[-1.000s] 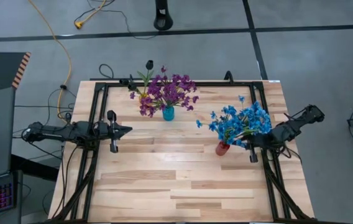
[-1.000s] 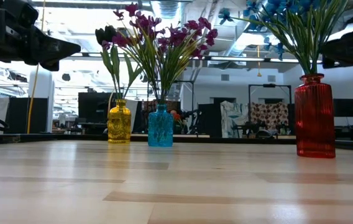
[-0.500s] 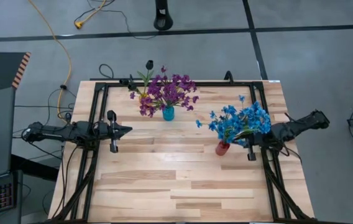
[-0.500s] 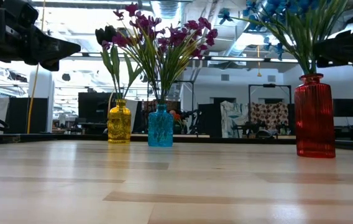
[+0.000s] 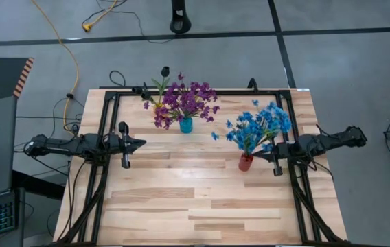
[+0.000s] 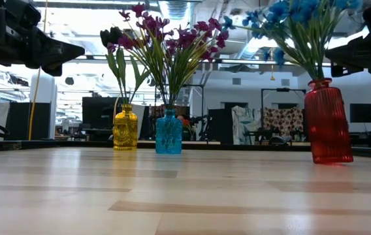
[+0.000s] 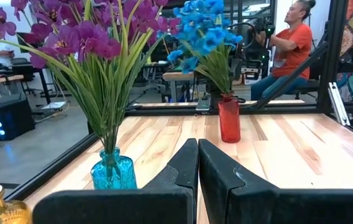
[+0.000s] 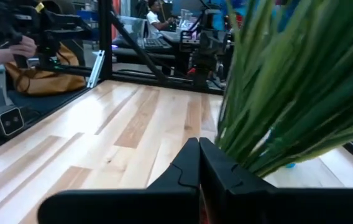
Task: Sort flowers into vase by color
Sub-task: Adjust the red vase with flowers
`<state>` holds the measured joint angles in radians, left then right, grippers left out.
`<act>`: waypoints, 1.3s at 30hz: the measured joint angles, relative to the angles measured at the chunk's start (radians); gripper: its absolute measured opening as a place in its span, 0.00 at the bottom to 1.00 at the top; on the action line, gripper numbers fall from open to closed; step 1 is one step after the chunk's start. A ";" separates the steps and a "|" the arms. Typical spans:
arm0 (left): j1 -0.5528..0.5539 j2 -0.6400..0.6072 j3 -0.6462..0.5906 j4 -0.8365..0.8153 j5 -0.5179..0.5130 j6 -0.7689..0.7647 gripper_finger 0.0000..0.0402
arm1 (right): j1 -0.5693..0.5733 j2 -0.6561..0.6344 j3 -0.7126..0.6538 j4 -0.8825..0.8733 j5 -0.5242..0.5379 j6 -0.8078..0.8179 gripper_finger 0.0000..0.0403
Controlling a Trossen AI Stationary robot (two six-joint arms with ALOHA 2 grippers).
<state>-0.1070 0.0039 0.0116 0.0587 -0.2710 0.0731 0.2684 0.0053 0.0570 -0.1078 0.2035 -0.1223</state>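
- Bright blue artificial flowers (image 5: 257,127) with green stems stand in a ribbed red glass vase (image 5: 246,163), leaning slightly, just in front of the right gripper (image 5: 259,156), whose fingers are pressed together, holding nothing.
- Purple flowers (image 5: 185,101) fill a blue glass vase (image 5: 186,125), ahead of the left gripper (image 5: 142,143), likewise closed and empty, over the wooden bench (image 5: 181,199).
- A dark blossom (image 5: 165,71) stands in a yellow vase (image 6: 125,128).

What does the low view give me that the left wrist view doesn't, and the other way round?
Only the low view shows the yellow vase in full, with its dark-blossomed sprig. Only the left wrist view shows a seated person beyond the table. Both show the teal vase of purple flowers and the red vase of blue flowers.
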 joint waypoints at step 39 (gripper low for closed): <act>0.000 0.000 0.000 -0.001 0.003 -0.017 0.00 | -0.010 -0.001 0.080 -0.300 0.151 0.163 0.08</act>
<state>-0.1069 0.0040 0.0120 0.0578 -0.2680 0.0560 0.2583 0.0044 0.1366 -0.4078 0.3541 0.0410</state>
